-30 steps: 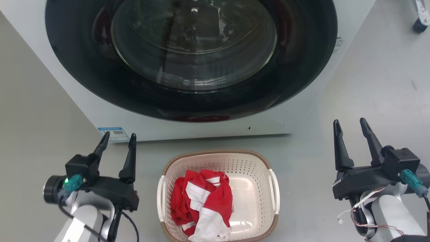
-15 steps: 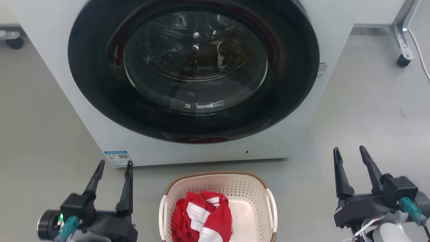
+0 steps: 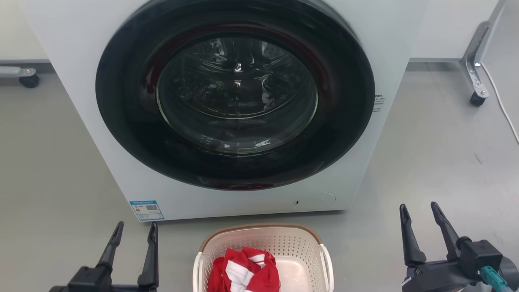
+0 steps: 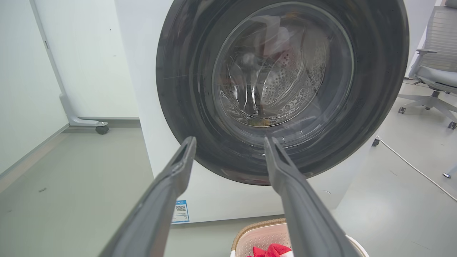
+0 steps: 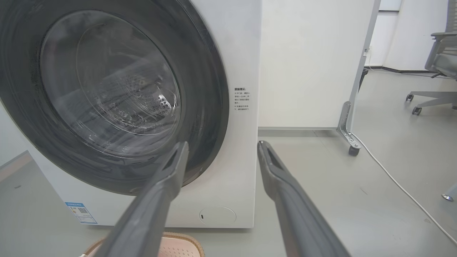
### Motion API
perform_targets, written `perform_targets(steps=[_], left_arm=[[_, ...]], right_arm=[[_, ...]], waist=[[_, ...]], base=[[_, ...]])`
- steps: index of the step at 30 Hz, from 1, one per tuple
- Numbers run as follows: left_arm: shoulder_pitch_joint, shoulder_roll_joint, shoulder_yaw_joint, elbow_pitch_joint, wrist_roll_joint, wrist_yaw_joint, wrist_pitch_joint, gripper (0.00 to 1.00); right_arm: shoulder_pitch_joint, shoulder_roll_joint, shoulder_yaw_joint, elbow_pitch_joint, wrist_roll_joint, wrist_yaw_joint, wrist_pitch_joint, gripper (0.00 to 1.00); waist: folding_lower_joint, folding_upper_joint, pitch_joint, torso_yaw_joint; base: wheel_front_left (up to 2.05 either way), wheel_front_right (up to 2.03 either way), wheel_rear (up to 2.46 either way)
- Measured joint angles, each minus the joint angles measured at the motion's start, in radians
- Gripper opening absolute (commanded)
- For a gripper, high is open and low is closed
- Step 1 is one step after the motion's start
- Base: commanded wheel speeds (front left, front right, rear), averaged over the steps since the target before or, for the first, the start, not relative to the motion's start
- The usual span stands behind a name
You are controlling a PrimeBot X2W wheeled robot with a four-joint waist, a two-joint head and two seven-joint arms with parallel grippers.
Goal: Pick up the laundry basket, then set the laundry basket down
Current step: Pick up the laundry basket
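Though the head view cuts off its near half, the laundry basket (image 3: 292, 244) reads clearly: a cream-white plastic tub with rounded corners, its walls pierced by rows of small holes, its top edge banded in a brown woven-look rim; a white handle (image 3: 328, 263) curves along each side. It stands on the grey floor (image 3: 442, 146) just in front of the washing machine (image 3: 69, 105), below the dark round door (image 3: 237, 93), close to the machine's front but apart from it. A crumpled red and white cloth (image 3: 243, 271) lies inside, heaped toward the basket's left half. The left gripper (image 3: 136, 227) hangs to the basket's left, its two dark fingers spread with nothing between them; the right gripper (image 3: 418, 207) hangs farther off on the other side, fingers likewise parted and empty; neither touches the basket. From the left wrist, the fingers of the left gripper (image 4: 229, 140) point at the door, and the basket's far rim (image 4: 259, 225) peeks in at the bottom edge with a scrap of red; from the right wrist, the right gripper (image 5: 222, 143) points at the machine's right front edge, with a corner of the basket (image 5: 178, 246) below. A blue label (image 3: 146, 209) sits at the machine's lower left corner.
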State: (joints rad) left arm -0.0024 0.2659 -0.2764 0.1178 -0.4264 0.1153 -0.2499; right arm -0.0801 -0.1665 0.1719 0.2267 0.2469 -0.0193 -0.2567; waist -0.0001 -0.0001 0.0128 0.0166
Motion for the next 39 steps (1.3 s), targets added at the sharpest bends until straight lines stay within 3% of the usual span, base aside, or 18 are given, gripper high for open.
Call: perform_targets(steps=[39], left_arm=[[0.053, -0.014, 0.052, -0.122, 0.022, 0.009, 0.1, 1.0]], right_arm=[[0.05, -0.004, 0.001, -0.128, 0.005, -0.02, 0.052, 1.0]], waist=[[0.0001, 0.0001, 0.009, -0.01]], base=[[0.0, 0.0, 0.0]])
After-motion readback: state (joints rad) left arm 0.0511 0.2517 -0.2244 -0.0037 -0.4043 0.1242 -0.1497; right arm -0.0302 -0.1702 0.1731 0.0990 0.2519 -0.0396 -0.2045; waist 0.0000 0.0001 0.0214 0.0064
